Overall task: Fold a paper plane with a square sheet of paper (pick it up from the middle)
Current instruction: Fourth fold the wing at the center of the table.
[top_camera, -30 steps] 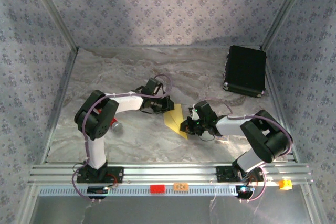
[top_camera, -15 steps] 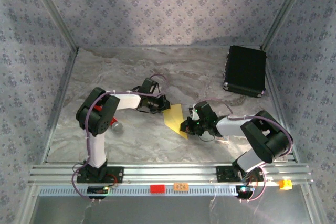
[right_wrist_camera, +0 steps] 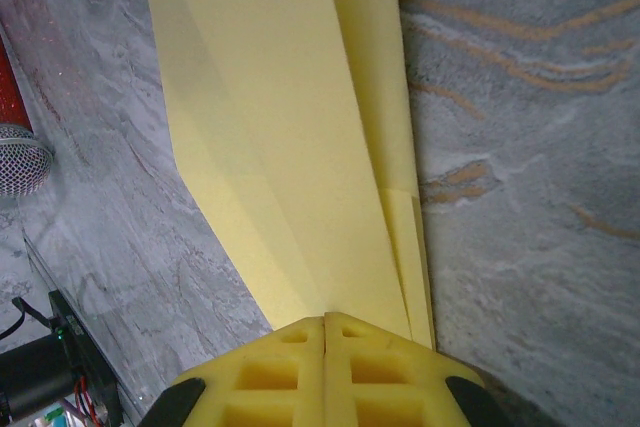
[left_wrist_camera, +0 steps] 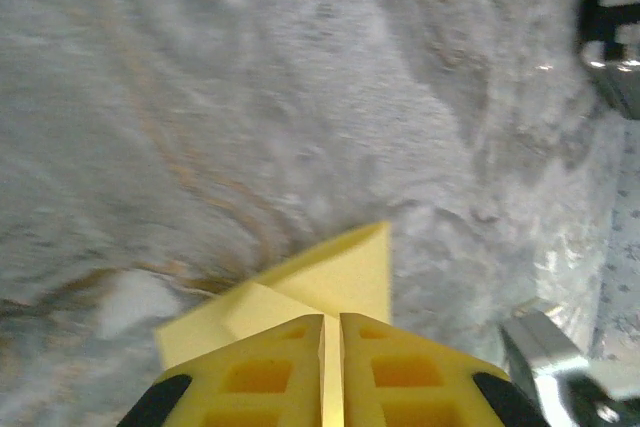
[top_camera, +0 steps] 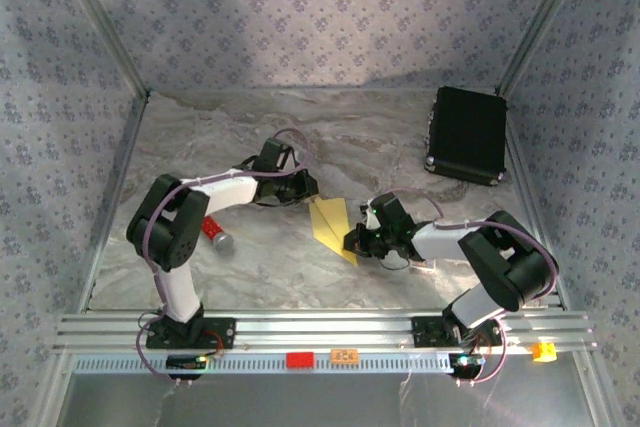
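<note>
The yellow sheet of paper (top_camera: 330, 222) is folded into a slim, tapering paper plane shape with long creases. It lies on the marbled table, held only by the right gripper. My left gripper (top_camera: 303, 193) is shut and empty, just above its far end; in the left wrist view a folded corner (left_wrist_camera: 335, 272) sticks out past the fingertips (left_wrist_camera: 332, 319). My right gripper (top_camera: 353, 243) is shut on the narrow near end. In the right wrist view the layered folds (right_wrist_camera: 290, 127) fan away from its closed jaws (right_wrist_camera: 325, 319).
A red-handled tool with a metal mesh head (top_camera: 216, 235) lies on the table left of the paper, also seen in the right wrist view (right_wrist_camera: 20, 147). A black rectangular case (top_camera: 467, 134) stands at the back right. Patterned walls enclose the table.
The left arm has swung leftward and its gripper has moved back and left, away from the paper's far end. The red-handled tool is now uncovered. The right arm has held still.
</note>
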Motion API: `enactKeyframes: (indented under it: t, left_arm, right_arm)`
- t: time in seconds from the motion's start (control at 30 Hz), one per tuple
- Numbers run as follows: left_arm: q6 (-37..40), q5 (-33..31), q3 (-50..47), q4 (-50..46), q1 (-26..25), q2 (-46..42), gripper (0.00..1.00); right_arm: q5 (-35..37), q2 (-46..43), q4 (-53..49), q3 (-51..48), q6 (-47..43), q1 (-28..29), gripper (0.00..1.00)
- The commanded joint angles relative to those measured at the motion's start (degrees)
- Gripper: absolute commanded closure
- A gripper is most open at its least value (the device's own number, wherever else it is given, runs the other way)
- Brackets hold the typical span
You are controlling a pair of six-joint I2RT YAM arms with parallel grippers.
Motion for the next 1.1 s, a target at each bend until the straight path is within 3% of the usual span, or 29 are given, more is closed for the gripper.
enactKeyframes:
  t: [0.0, 0.33, 0.6, 0.83, 0.93, 1.07]
  left_arm:
    - [0.3, -0.9, -1.0, -1.3, -3.3, -1.8, 0.88]
    - [-2.2, 0.7, -1.9, 2.9, -10.1, 4.6, 0.89]
    - [-2.8, -0.5, -2.9, 3.0, -10.3, 7.5, 0.90]
    - [-3.1, -1.2, -4.0, 2.2, -10.2, 7.4, 0.91]
    - [-4.1, -1.1, -4.7, 3.4, -10.1, 7.2, 0.91]
    - [-4.4, -0.9, -4.7, 3.8, -10.0, 7.0, 0.91]
  right_arm:
    - [3.1, 0.6, -7.0, -2.2, 0.5, 0.0, 0.97]
    - [2.9, -0.8, -6.4, -2.4, 0.8, 0.0, 0.96]
    - [1.4, -5.4, -2.7, -3.3, 1.9, 0.0, 0.93]
    - [4.6, -16.3, -13.5, -4.3, 4.0, -1.0, 0.84]
    - [3.6, -19.5, -14.8, -6.2, 5.4, -1.6, 0.76]
    - [1.0, -21.3, -15.4, -7.7, 6.3, -1.5, 0.74]
